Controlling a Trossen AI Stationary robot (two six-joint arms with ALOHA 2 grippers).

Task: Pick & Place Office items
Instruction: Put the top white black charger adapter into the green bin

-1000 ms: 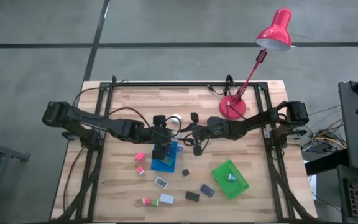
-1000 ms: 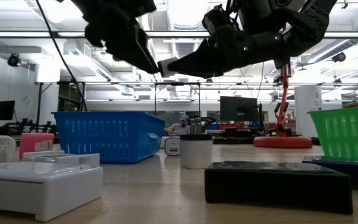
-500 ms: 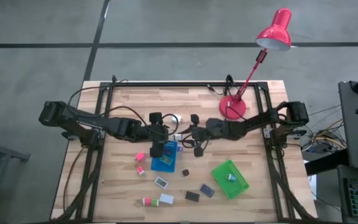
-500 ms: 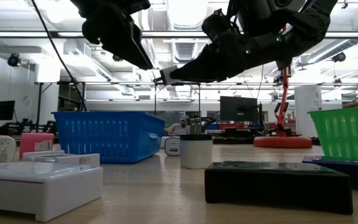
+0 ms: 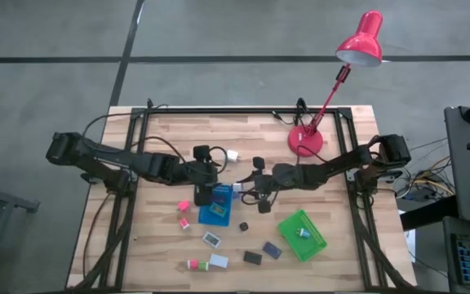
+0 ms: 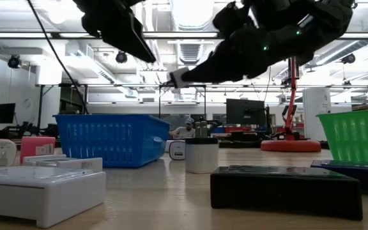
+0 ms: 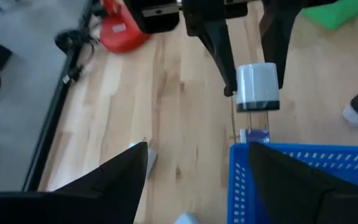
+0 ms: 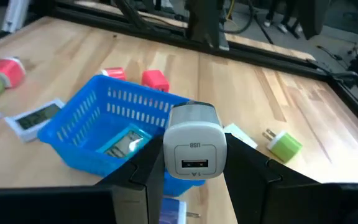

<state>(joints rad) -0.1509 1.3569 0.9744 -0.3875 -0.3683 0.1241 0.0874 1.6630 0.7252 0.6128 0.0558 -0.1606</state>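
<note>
My right gripper (image 8: 194, 163) is shut on a white-and-grey USB charger block (image 8: 194, 144), one of the office items. It holds the block in the air by the far right corner of the blue tray (image 5: 216, 207). In the low view the charger (image 6: 179, 78) hangs well above the table. My left gripper (image 7: 197, 180) stands open with nothing between its fingers, raised over the tray's far left rim (image 7: 272, 152) and facing the charger (image 7: 257, 87). Other office items lie on the table near the front edge. The green tray (image 5: 302, 234) sits on the table right of the blue tray. My right gripper pinches the charger's two opposite side faces (image 8: 166, 146) between its two fingers (image 7: 224, 53). The fingers come from the table's right, slanting a little downward. The charger is lifted clear, and its face with the USB port (image 8: 194, 165) is turned back toward the wrist.
A red desk lamp (image 5: 305, 140) stands at the far right. A white plug (image 5: 232, 155) lies beyond the blue tray, pink blocks (image 5: 184, 206) to its left. A white cylinder with a black cap (image 5: 242, 224), a white box (image 5: 211, 239), black (image 5: 252, 257) and navy (image 5: 272, 250) boxes lie toward the near edge.
My right gripper has swung toward the table's near edge with the charger, coming closer to the blue tray, and the charger stays lifted clear. My left gripper has drawn back a little toward the table's left and risen, still open.
</note>
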